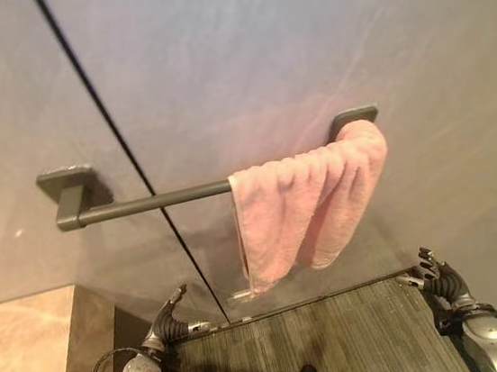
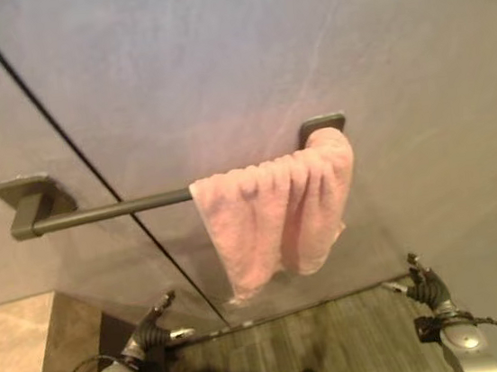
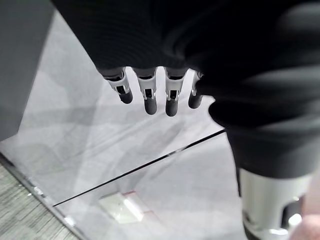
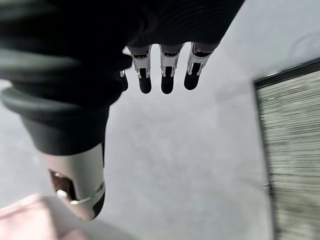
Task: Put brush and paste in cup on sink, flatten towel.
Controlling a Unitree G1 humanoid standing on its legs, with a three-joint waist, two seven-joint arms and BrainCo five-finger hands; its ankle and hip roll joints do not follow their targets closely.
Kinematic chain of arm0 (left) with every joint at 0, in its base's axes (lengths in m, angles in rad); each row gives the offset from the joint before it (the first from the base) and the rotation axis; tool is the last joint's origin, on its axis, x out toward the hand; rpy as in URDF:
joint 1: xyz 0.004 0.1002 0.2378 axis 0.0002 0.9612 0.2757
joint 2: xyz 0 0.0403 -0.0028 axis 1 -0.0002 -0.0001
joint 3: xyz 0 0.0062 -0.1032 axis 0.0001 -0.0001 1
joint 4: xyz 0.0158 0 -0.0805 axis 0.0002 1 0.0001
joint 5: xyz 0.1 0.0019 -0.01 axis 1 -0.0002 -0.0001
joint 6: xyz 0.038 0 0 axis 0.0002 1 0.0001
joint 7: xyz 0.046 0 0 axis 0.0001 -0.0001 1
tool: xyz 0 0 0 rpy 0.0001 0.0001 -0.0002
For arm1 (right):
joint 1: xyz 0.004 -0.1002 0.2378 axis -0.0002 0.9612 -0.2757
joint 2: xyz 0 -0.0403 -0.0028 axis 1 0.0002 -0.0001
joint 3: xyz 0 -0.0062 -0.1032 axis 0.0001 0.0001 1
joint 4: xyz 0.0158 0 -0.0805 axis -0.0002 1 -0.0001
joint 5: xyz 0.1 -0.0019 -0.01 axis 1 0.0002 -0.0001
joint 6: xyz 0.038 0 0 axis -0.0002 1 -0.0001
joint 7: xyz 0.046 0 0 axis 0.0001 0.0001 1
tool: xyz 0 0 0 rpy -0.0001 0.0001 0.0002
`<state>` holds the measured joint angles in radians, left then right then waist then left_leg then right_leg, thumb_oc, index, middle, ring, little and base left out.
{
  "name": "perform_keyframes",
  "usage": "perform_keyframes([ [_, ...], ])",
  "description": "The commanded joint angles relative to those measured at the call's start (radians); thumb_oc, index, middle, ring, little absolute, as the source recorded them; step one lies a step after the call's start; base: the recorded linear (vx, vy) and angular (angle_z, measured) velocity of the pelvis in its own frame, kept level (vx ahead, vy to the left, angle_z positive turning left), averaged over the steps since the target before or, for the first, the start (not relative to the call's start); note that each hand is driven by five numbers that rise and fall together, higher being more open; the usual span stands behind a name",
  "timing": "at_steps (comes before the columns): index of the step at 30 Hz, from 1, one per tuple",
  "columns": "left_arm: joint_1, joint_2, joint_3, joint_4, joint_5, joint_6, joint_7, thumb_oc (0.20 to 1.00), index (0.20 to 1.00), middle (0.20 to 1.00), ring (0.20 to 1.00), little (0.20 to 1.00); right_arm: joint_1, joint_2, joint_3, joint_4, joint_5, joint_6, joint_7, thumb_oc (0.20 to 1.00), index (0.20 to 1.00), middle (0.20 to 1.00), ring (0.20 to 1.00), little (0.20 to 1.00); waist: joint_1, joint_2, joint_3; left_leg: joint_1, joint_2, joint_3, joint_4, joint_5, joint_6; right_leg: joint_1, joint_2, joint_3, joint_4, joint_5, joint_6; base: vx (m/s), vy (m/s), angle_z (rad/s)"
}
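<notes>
Silver-fingered left hand (image 1: pixel 167 321) and right hand (image 1: pixel 441 278) low, fingers relaxed, empty, below bunched pink towel (image 1: pixel 309 201).

Pink towel (image 1: pixel 309 201): soft terry cloth, draped over right end of dark grey wall rail (image 1: pixel 155 200), centre-right of frame. Bunched into vertical folds, not spread flat. Covers rail's right stretch up to right bracket; left stretch of rail bare. Lower edge uneven, left part hanging lowest, ending above floor.
</notes>
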<state>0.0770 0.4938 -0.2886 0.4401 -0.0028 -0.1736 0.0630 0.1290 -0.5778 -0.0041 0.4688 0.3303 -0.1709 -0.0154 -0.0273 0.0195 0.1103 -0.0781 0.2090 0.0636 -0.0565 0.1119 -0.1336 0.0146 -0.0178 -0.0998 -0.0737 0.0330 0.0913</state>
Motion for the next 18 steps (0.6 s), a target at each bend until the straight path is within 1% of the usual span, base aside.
perform_keyframes([
  [1,-0.066,0.045,0.052,-0.049,-0.050,-0.062,0.022,1.000,1.000,1.000,1.000,1.000,-0.066,-0.032,-0.021,-0.059,0.074,-0.061,0.020,1.000,1.000,1.000,1.000,1.000,0.006,-0.079,-0.004,0.013,-0.108,0.068,0.052,-0.031,0.037,-0.047,-0.029,-0.028,0.110,-0.022,0.013,0.00,-0.021,0.27],
  [2,-0.066,0.045,0.053,-0.049,-0.049,-0.062,0.022,1.000,1.000,1.000,1.000,1.000,-0.066,-0.032,-0.021,-0.058,0.074,-0.061,0.020,1.000,1.000,1.000,1.000,1.000,0.006,-0.079,-0.004,0.013,-0.108,0.068,0.053,-0.031,0.037,-0.047,-0.029,-0.028,0.110,-0.022,0.013,0.01,0.019,0.11],
  [3,-0.071,0.052,0.049,-0.068,-0.064,-0.067,0.012,1.000,1.000,1.000,1.000,1.000,-0.099,-0.066,0.003,-0.066,0.084,-0.060,0.034,1.000,1.000,1.000,1.000,1.000,0.009,-0.072,-0.008,0.019,-0.112,0.057,0.049,-0.028,0.036,-0.043,-0.029,-0.027,0.110,-0.021,0.013,0.02,0.032,0.07],
  [5,-0.069,0.056,0.049,-0.082,-0.068,-0.068,0.006,1.000,1.000,1.000,1.000,1.000,-0.106,-0.073,0.012,-0.082,0.089,-0.056,0.045,1.000,1.000,1.000,1.000,1.000,0.009,-0.070,-0.013,0.028,-0.113,0.061,0.035,-0.028,0.039,-0.041,-0.028,-0.025,0.109,-0.020,0.014,0.04,0.048,0.07],
  [6,-0.067,0.074,0.042,-0.122,-0.086,-0.074,-0.012,1.000,1.000,1.000,1.000,1.000,-0.130,-0.100,0.041,-0.101,0.114,-0.049,0.073,1.000,1.000,1.000,1.000,1.000,0.012,-0.064,-0.029,0.053,-0.118,0.070,0.007,-0.027,0.042,-0.032,-0.033,-0.020,0.104,-0.015,0.018,0.06,0.069,0.08],
  [10,-0.097,0.106,0.011,-0.194,-0.122,-0.083,-0.047,1.000,1.000,1.000,1.000,1.000,-0.173,-0.140,0.096,-0.120,0.117,-0.032,0.105,1.000,1.000,1.000,1.000,1.000,0.018,-0.064,-0.049,0.086,-0.123,0.089,-0.017,-0.034,0.046,-0.016,-0.048,-0.008,0.085,-0.006,0.025,0.05,0.071,0.02],
  [12,-0.119,0.109,-0.009,-0.207,-0.139,-0.085,-0.055,1.000,1.000,1.000,1.000,1.000,-0.197,-0.146,0.123,-0.124,0.121,-0.024,0.112,1.000,1.000,1.000,1.000,1.000,0.018,-0.064,-0.055,0.097,-0.124,0.096,-0.022,-0.039,0.048,-0.008,-0.052,-0.003,0.076,-0.001,0.028,0.03,0.046,-0.13],
  [14,-0.171,0.111,-0.056,-0.232,-0.160,-0.091,-0.068,1.000,1.000,1.000,1.000,1.000,-0.238,-0.153,0.168,-0.130,0.127,-0.020,0.130,1.000,1.000,1.000,1.000,1.000,0.016,-0.066,-0.064,0.111,-0.124,0.102,-0.028,-0.045,0.049,0.003,-0.057,0.005,0.063,0.005,0.031,0.03,0.035,-0.16],
  [15,-0.172,0.110,-0.056,-0.232,-0.160,-0.091,-0.068,1.000,1.000,1.000,1.000,1.000,-0.239,-0.153,0.168,-0.129,0.127,-0.020,0.130,1.000,1.000,1.000,1.000,1.000,0.016,-0.066,-0.063,0.111,-0.124,0.103,-0.028,-0.045,0.049,0.003,-0.057,0.006,0.063,0.005,0.032,0.02,0.020,-0.07],
  [17,-0.219,0.105,-0.106,-0.258,-0.183,-0.099,-0.087,1.000,1.000,1.000,1.000,1.000,-0.268,-0.151,0.211,-0.132,0.160,-0.017,0.157,1.000,1.000,1.000,1.000,1.000,0.013,-0.067,-0.070,0.118,-0.126,0.108,-0.031,-0.049,0.048,0.009,-0.058,0.008,0.055,0.010,0.034,0.01,0.005,-0.02],
  [18,-0.220,0.105,-0.106,-0.258,-0.183,-0.099,-0.087,1.000,1.000,1.000,1.000,1.000,-0.268,-0.151,0.211,-0.132,0.161,-0.017,0.158,1.000,1.000,1.000,1.000,1.000,0.013,-0.067,-0.070,0.118,-0.126,0.108,-0.031,-0.049,0.048,0.010,-0.058,0.009,0.054,0.010,0.034,0.02,0.000,-0.04],
])
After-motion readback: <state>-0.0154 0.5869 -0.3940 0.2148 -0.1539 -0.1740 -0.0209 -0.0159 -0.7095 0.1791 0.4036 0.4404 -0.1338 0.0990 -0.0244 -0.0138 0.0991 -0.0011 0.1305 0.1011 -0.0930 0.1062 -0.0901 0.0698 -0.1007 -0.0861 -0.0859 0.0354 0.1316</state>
